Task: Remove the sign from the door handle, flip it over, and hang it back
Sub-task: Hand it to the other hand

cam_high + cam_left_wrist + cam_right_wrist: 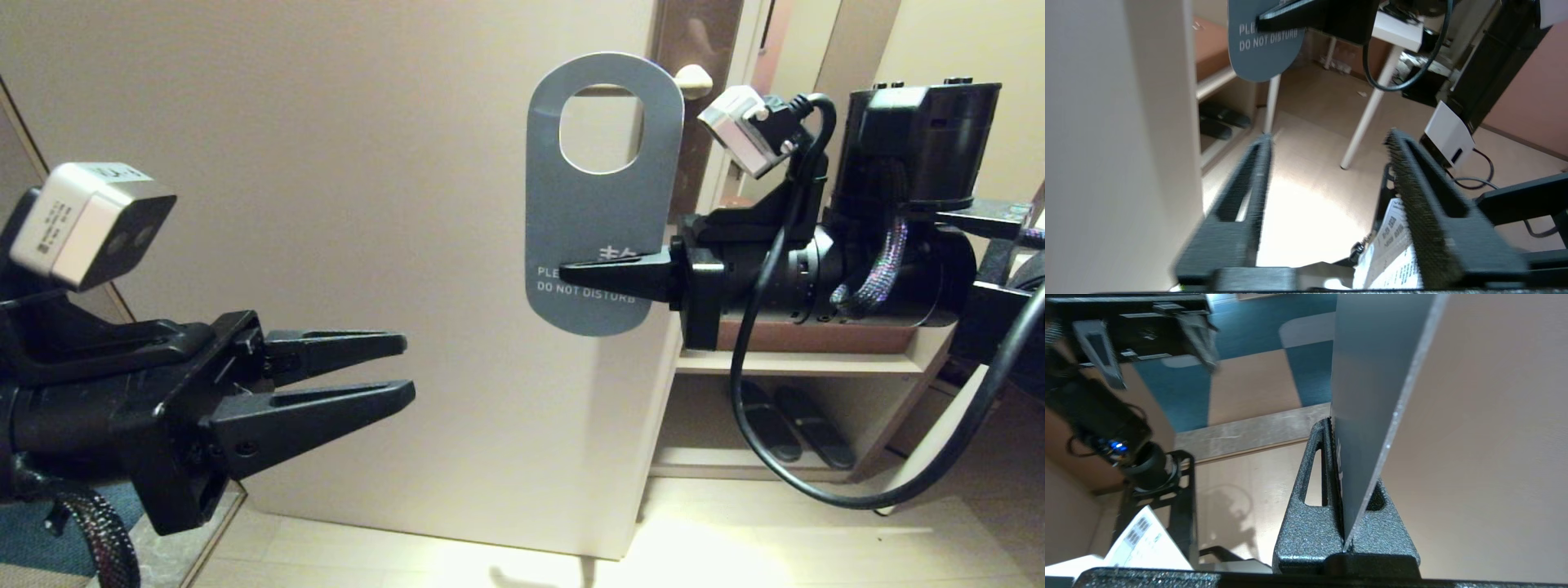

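Pale door behind everything: the sign (602, 196) stands upright, blue-grey side out, its oval hole level with the door handle (692, 79). Right gripper (571, 274) pinches its lower end, jaws clamped. Left gripper (404, 369) sits low left, jaws apart, clearly farther off.

A hotel-style room: the right gripper holds a "DO NOT DISTURB" sign (600, 204) in front of a pale door, with slippers (788, 425) on a low shelf (796, 363) beside it.
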Tool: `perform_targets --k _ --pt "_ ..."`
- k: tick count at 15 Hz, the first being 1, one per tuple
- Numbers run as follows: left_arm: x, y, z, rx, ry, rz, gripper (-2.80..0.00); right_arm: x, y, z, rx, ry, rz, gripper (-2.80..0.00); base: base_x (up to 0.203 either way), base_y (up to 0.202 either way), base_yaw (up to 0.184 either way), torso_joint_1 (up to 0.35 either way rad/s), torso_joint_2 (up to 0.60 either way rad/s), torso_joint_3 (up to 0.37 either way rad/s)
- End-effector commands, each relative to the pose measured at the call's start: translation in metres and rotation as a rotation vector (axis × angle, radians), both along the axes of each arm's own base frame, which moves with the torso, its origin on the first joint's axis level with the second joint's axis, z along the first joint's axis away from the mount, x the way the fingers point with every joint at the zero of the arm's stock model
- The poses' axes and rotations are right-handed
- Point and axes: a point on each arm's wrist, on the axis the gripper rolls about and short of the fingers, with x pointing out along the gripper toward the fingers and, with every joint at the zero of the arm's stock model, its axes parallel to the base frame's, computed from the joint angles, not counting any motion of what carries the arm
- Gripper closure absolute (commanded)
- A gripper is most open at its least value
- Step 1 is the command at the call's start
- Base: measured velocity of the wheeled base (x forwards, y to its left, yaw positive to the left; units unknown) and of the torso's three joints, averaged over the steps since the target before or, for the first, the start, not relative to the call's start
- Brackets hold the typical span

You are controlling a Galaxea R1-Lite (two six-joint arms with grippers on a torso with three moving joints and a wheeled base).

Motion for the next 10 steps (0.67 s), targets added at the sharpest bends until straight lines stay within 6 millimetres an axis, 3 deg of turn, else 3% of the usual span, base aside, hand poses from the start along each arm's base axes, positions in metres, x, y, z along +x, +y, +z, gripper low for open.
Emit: perform_targets --k 1,7,10 --pt "0.008 -0.005 -0.005 0.010 0.024 -0.022 -2.80 0.002 0.002 -0.003 -0.001 0.008 0.026 0.00 0.000 0.000 0.000 0.000 0.00 0.000" --pt "0.034 -0.019 -0.010 -0.010 0.002 -0.122 -2.80 0.002 0.003 -0.001 0.012 0.011 0.094 0.00 0.000 0.000 0.000 0.000 0.00 0.000" --pt "0.036 -0.028 -0.006 -0.024 0.013 -0.153 -2.80 0.003 0.005 -0.002 0.016 0.016 0.129 0.00 0.000 0.000 0.000 0.000 0.00 0.000"
